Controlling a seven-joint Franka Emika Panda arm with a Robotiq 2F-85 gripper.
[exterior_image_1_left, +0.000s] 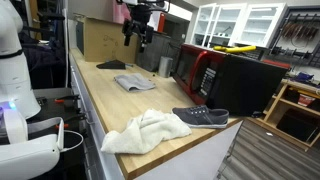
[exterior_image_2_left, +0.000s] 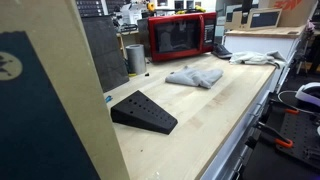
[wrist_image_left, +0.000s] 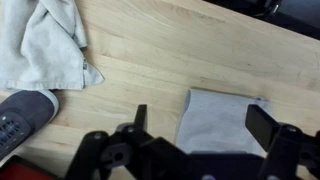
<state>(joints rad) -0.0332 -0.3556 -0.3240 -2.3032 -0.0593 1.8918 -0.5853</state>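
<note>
While looking down from the wrist, noted off to the left of the gripper (wrist_image_left: 199, 113): crumpled white towel (wrist_image_left: 45, 45), grey shoe (wrist_image_left: 20, 122) nearer in. Straight below, between the wide-apart fingers (wrist_image_left: 140, 115), holding nothing: folded grey cloth (wrist_image_left: 215, 120), flat on the wooden counter (wrist_image_left: 150, 40), well clear beneath. Judged barely begun, as far as shown: cloth untouched, not gripped, not lifted.

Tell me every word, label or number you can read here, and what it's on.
No text reads clearly in any view.
Red microwave: panel markings too blurred to read.
Dark shoe: no legible brand.
Grey cloth: plain, no print.
</note>
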